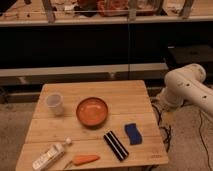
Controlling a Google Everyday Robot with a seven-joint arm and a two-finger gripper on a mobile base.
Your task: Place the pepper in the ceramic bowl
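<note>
1. Here's a light wooden slatted table [135,95], centre of the scene.
2. Far left on it, a translucent white plastic cup [55,103] stands upright.
3. Near left, a white labelled bottle [49,157] lies on its side.
4. Near right, a black rectangular block with pale stripes [116,145], and a blue sponge-like pad [132,133] just beside it.

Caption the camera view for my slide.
Pepper lies at the front of the table, bowl empty at its middle, arm at right, gripper in view.

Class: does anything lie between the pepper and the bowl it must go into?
Nothing visible does: only bare table separates the pepper from the bowl. The black block lies off to one side. The end effector is in view.
</note>
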